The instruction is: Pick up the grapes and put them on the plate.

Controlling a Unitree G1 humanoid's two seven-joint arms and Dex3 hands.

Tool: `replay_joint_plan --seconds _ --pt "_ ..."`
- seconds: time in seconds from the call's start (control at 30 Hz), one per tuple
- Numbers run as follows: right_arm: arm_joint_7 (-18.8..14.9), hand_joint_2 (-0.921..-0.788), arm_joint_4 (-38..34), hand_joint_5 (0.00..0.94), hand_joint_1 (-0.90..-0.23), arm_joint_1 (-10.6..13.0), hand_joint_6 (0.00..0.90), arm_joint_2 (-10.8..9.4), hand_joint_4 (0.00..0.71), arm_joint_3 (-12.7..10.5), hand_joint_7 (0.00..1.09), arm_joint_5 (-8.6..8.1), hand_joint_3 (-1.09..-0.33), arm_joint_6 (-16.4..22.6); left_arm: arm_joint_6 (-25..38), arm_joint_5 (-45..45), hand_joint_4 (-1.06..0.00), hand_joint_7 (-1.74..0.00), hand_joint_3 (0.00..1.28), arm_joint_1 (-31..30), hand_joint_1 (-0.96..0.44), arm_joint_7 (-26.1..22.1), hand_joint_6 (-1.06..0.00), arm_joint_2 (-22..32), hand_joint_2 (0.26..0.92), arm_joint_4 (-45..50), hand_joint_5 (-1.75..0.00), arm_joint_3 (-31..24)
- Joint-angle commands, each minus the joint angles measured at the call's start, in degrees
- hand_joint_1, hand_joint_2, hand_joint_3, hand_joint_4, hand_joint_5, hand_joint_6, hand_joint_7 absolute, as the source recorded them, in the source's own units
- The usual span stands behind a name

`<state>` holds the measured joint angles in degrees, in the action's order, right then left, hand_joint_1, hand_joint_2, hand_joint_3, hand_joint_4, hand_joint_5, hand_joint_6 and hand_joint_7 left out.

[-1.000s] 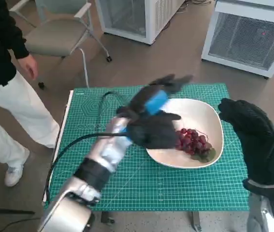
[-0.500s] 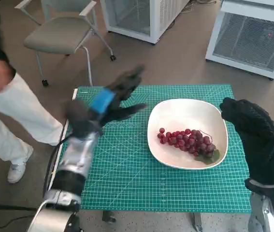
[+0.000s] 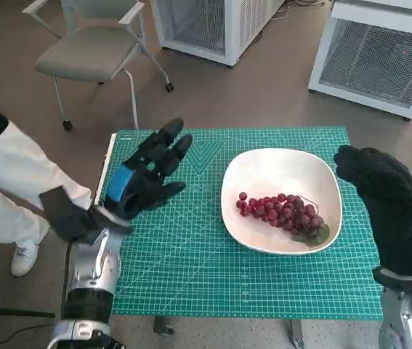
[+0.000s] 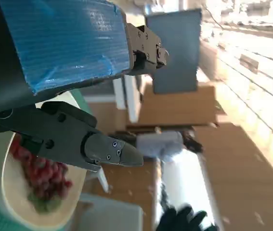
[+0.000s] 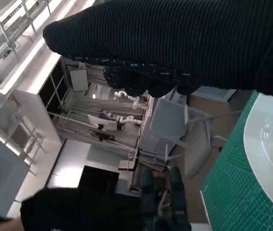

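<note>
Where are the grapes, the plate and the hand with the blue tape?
grapes (image 3: 282, 212), head view, middle of the red bunch.
plate (image 3: 278, 166), head view, bare white inside.
left hand (image 3: 139, 183), head view, its back beside the blue tape.

The head view looks steeply down on the green-matted surface (image 3: 213, 276), while the left wrist view sits close behind the left hand (image 4: 54, 62) and the right wrist view close under the right hand (image 5: 184, 43), all three sharing the white plate (image 3: 282, 169).

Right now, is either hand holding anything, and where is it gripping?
Nothing. The left hand hovers open; the grapes lie on the plate; the right hand looks empty.
</note>
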<state>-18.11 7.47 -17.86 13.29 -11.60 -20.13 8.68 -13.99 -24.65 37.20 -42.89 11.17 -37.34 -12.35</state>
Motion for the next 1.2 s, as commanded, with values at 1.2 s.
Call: replay_joint_plan --seconds 1.2 --pt "-2.0 -0.921 -1.4 0.064 -0.567 -1.1 0.104 0.8 0.469 -0.7 0.72 -1.56 -0.543 -2.8 3.3 -0.4 -0.20 -0.01 0.08 -4.6 -0.43 2.0 -0.29 -1.2 0.921 6.5 -0.01 0.1"
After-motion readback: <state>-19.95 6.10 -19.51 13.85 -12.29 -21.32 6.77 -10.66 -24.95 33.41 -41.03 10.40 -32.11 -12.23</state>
